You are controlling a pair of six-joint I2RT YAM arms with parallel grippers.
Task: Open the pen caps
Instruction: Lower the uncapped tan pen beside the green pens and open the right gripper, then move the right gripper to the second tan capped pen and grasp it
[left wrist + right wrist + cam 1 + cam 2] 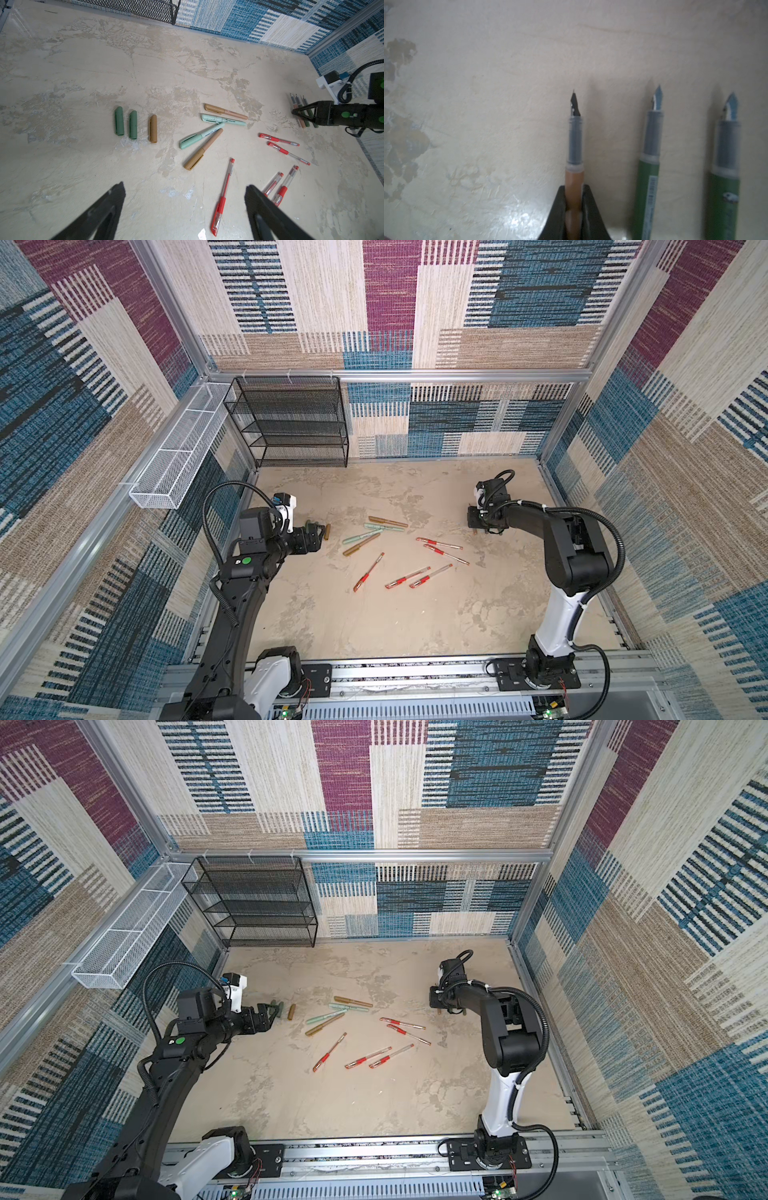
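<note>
Three loose pen caps lie in a row on the table: two dark green (119,121) (133,124) and one golden brown (153,128). My left gripper (185,187) hangs open beside them with nothing between its fingers; in a top view it (318,531) sits just left of the brown cap (327,531). My right gripper (573,188) is shut on an uncapped tan pen barrel (572,178), low over the table at the right (478,529). Two uncapped green barrels (648,187) (724,197) lie next to it. Capped mint and brown pens (201,136) and several capped red pens (223,197) lie in the middle.
A black mesh shelf (291,423) stands at the back left, and a white mesh basket (174,460) hangs on the left wall. Patterned walls close in the table (374,622) on three sides. The arms' base rail (415,672) runs along the front edge.
</note>
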